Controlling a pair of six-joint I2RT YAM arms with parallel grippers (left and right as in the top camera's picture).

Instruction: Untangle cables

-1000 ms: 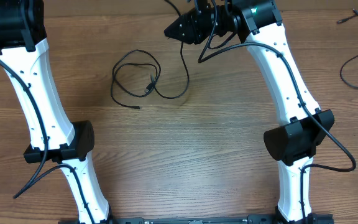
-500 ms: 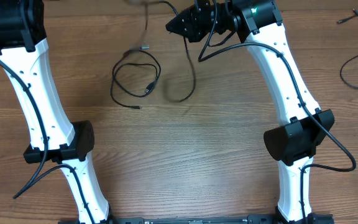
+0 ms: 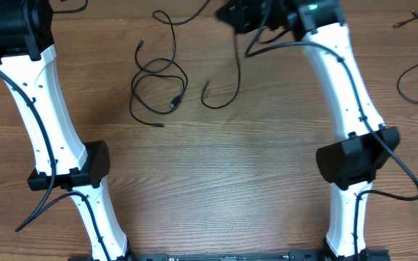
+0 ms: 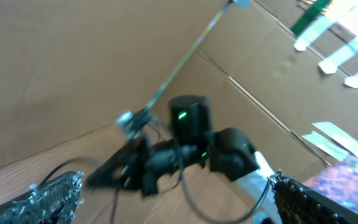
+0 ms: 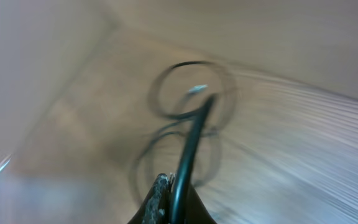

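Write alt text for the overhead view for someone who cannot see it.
Seen from above, the right gripper at the top of the wooden table holds a hooked black cable. A looped cable bunch lies to its left, another cable at the far right, with white robot arms down both sides.

Brown wood-grain table (image 3: 216, 181) fills the overhead view. Left wrist view: cardboard panels (image 4: 73, 56) with a crease seam. Green tape strip (image 4: 309, 15) and pale tape strips (image 4: 337, 60) upper right. Blurred colourful patch (image 4: 353, 180) lower right, maybe printed packaging.
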